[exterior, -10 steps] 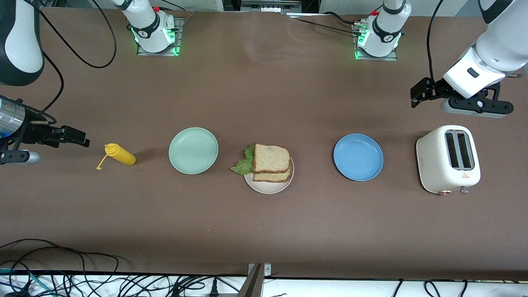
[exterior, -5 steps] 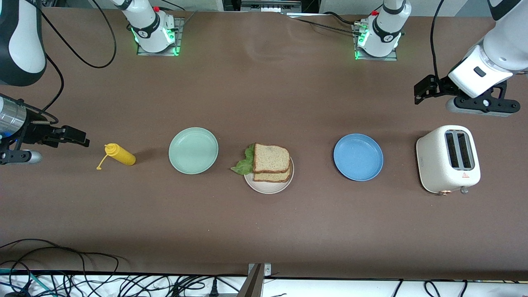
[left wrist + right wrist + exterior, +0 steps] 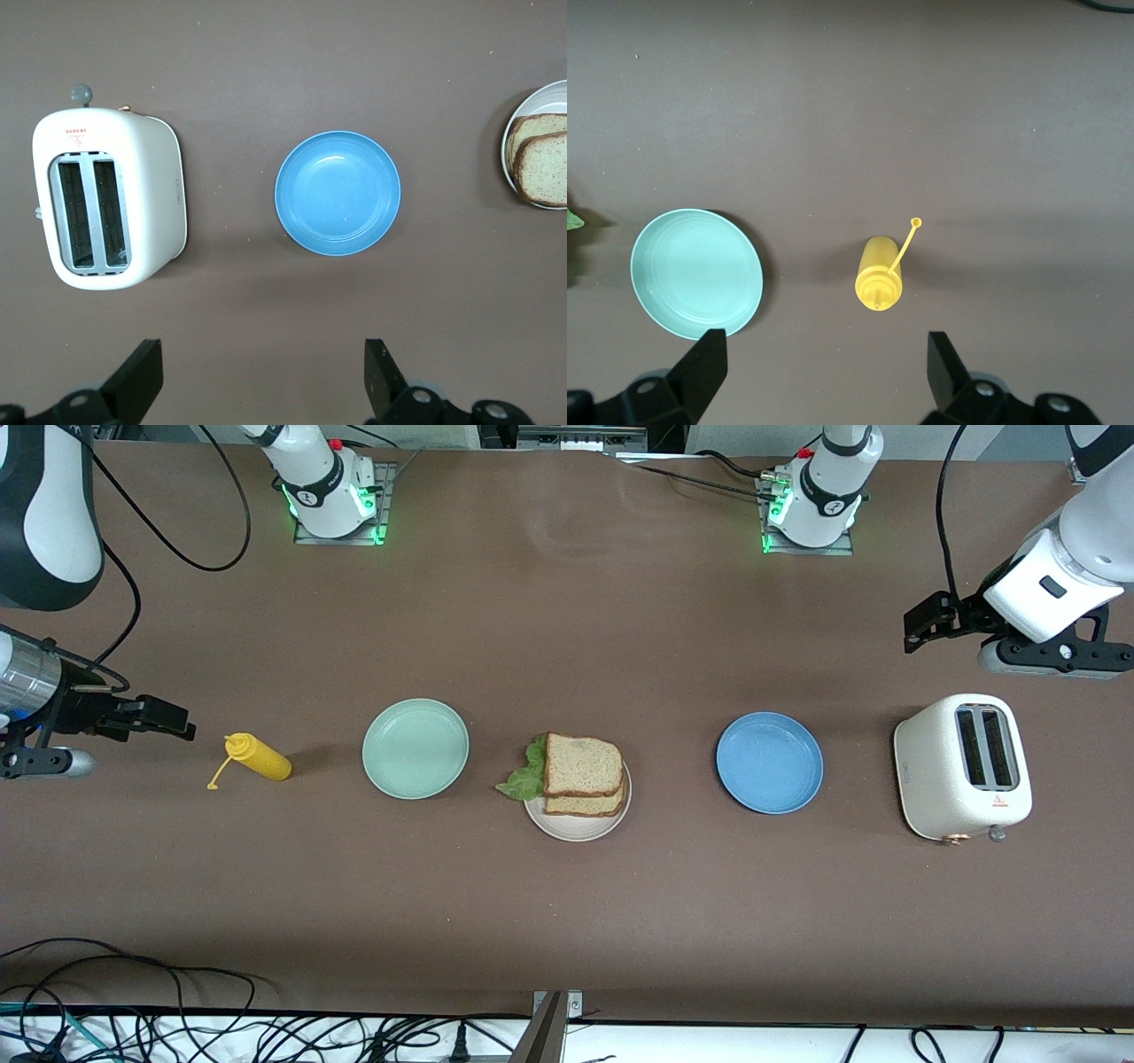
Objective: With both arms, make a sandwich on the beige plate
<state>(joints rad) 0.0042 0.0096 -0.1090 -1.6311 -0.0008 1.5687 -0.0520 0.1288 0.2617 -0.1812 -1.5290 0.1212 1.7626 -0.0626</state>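
The sandwich [image 3: 581,765] sits on the beige plate [image 3: 576,831] in the middle of the table: two brown-crusted bread slices stacked, with green lettuce [image 3: 524,777] sticking out toward the right arm's end. The left wrist view catches the sandwich [image 3: 540,166] and the plate's rim [image 3: 507,150] at its edge. My left gripper [image 3: 918,623] hangs open and empty over the table near the toaster [image 3: 964,766]; its jaws [image 3: 263,354] stand wide apart. My right gripper [image 3: 180,723] hovers open and empty beside the yellow bottle [image 3: 257,759], with its jaws [image 3: 826,345] spread.
A mint-green plate [image 3: 415,747] and a blue plate [image 3: 769,762] flank the beige one, both bare. The white toaster [image 3: 111,199] stands at the left arm's end. The yellow squeeze bottle [image 3: 879,279] stands upright. Cables run along the table's front edge.
The left arm has drawn back toward its own end of the table and risen a little. The right arm has barely shifted. The sandwich and plates have not moved.
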